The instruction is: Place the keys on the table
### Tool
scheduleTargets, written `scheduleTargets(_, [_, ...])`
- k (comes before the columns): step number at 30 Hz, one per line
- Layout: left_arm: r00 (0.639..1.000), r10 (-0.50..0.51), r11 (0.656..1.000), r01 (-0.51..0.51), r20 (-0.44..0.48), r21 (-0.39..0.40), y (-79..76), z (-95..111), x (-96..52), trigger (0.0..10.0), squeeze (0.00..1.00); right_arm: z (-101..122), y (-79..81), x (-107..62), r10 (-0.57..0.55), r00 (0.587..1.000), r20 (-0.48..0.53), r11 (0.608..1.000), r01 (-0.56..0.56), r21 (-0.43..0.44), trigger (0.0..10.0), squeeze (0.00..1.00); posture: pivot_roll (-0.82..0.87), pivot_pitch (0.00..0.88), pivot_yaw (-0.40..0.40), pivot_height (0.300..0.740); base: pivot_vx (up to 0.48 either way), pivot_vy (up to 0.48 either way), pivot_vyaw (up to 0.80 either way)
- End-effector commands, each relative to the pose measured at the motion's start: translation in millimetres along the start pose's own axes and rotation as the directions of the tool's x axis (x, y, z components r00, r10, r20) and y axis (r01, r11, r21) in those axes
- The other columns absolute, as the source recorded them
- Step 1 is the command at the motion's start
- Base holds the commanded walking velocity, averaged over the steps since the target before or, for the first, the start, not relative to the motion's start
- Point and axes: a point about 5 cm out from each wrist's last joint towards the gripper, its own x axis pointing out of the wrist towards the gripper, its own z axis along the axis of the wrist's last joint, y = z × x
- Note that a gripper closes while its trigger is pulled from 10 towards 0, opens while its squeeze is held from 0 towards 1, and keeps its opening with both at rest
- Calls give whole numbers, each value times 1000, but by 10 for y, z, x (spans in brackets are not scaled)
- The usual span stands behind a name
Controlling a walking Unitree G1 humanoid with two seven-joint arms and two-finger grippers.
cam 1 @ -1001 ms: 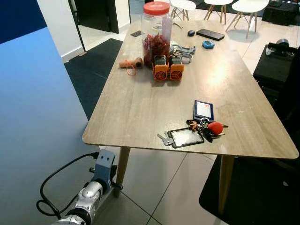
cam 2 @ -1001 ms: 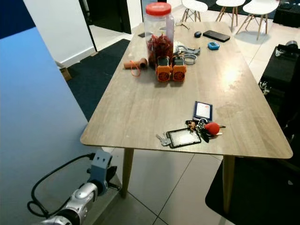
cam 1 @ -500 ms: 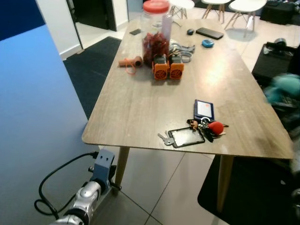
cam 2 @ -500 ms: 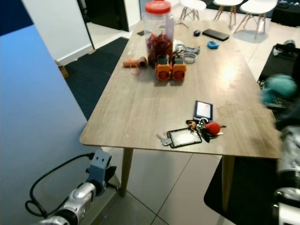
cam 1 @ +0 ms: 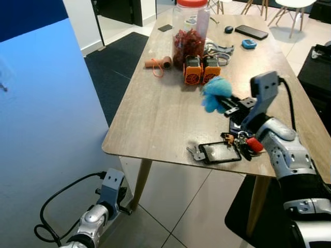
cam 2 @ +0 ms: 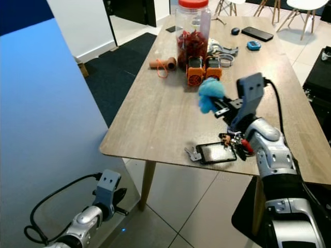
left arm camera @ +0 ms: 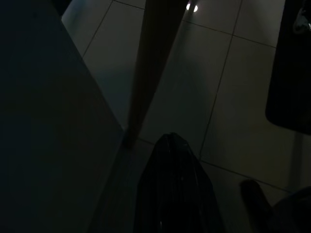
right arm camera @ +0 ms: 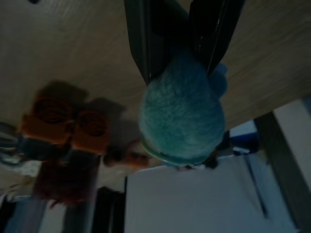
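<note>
- We see our right gripper [cam 1: 225, 105] raised above the wooden table [cam 1: 155, 108], its two black fingers [right arm camera: 146, 43] clamped on a fluffy blue keychain pom-pom [cam 1: 214, 93]; whether keys hang from it we cannot tell.
- The pom-pom sticks out past the fingertips, toward ten o'clock from the wrist.
- Below the gripper, at about six o'clock, another bunch of keys with a red fob [cam 1: 248, 144] lies on the table beside a black card holder [cam 1: 220, 152].
- Our left gripper [left arm camera: 172, 189] hangs low near a table leg [left arm camera: 153, 63], fingers pressed together.
</note>
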Motion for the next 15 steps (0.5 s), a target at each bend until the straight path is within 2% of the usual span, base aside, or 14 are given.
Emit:
scheduleTargets(1, [1000,3,1000,-3,-15,3,72,-54,-57,10000,0,-23,85,-7,50,998,-35,999,-50,-13,10000,0,56,61,53,740,0,0,0])
scheduleTargets(3, [1000,-4,1000,4,-18,1,73,-69,-69,10000,0,-28,139,-21,79,995,-55,997,-79,-12,10000,0,57,65,53,740,0,0,0])
scheduleTargets(13, [1000,-17,1000,17,-23,-2,69,-104,-91,10000,0,-68,203,-74,108,987,-117,994,-110,-11,10000,0,57,67,47,740,0,0,0])
scheduleTargets(15, [999,-26,1000,26,-26,1,68,-108,-95,10000,0,-119,224,-123,129,974,-185,991,-135,-22,10000,0,58,65,45,740,0,0,0])
